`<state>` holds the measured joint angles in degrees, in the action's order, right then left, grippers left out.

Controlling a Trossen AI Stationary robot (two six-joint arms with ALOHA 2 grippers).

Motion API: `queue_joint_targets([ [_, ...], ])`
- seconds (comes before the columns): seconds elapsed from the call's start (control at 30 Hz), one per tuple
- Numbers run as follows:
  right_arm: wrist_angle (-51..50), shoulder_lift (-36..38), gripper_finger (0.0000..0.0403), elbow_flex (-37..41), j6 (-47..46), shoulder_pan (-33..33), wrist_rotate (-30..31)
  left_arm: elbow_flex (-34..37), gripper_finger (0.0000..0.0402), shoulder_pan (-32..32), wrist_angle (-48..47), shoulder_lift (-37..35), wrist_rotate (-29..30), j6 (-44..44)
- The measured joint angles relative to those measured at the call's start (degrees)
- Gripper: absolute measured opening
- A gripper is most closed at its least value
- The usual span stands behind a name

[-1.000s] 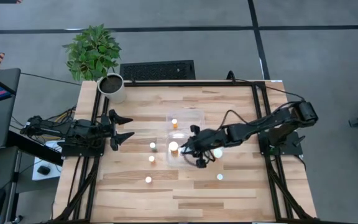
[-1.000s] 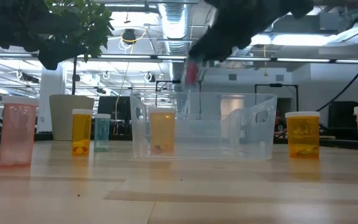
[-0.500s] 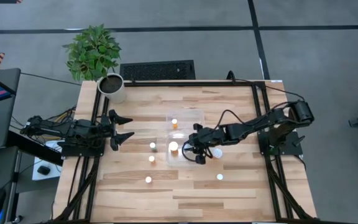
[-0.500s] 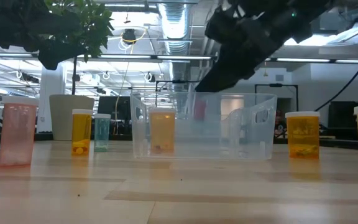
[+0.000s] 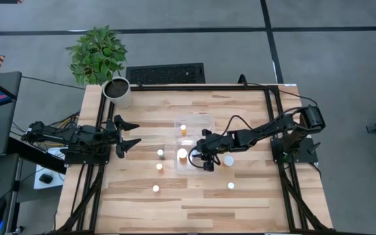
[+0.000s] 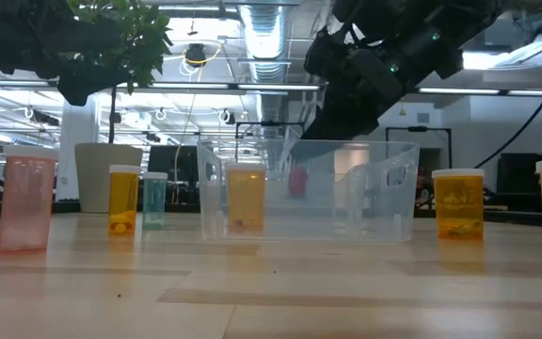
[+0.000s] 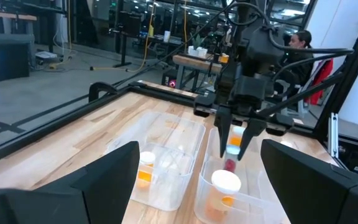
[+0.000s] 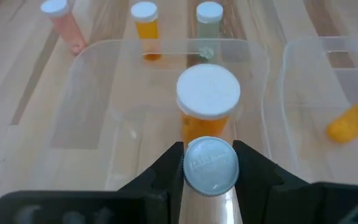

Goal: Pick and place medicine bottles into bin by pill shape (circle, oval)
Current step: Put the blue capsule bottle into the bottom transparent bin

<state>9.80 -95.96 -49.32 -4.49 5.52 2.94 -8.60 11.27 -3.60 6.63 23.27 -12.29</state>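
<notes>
The clear two-compartment bin (image 5: 204,119) stands mid-table. My right gripper (image 5: 202,160) reaches into its near compartment, shut on a small pink bottle (image 6: 296,181) with a pale cap (image 8: 211,165). An orange bottle with a white cap (image 5: 183,154) stands upright on that compartment's floor, just beyond the held one (image 8: 207,93). Another orange bottle (image 5: 183,128) is in the far compartment. Several more bottles stand on the table, among them three to the bin's left (image 5: 160,153), (image 5: 159,166) and two to its right (image 5: 228,160). My left gripper (image 5: 128,135) waits open at the table's left. My right gripper pinches the pink bottle at its cap end (image 8: 211,165) between its two fingers (image 8: 166,169). The fingers come from above, slanting down from the table's right. The bottle hangs upright below them inside the near compartment, clear of the bin's floor.
A white plant pot (image 5: 117,91) with a green plant stands at the far left corner. Loose bottles stand near the front (image 5: 155,188), (image 5: 231,186). The low view shows a pink bottle (image 6: 26,202), an orange one (image 6: 123,200) and a teal one (image 6: 154,200) left of the bin.
My right gripper has gone down into the bin's near compartment with the pink bottle, which has stayed upright and dropped from above the rim to inside the walls. The fingers have stayed shut on it.
</notes>
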Motion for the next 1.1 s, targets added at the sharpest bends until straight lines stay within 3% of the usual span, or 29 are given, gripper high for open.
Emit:
queue_joint_targets([
  [0.43,-3.7,-6.2,0.0122,-4.9,1.1,0.0,0.2,0.0,0.0330,0.0,0.0,0.0,0.0,0.0],
  [1.1,-6.4,-6.1,0.0129,-5.2,3.0,0.0,3.1,0.0,0.0330,0.0,0.0,0.0,0.1,0.4],
])
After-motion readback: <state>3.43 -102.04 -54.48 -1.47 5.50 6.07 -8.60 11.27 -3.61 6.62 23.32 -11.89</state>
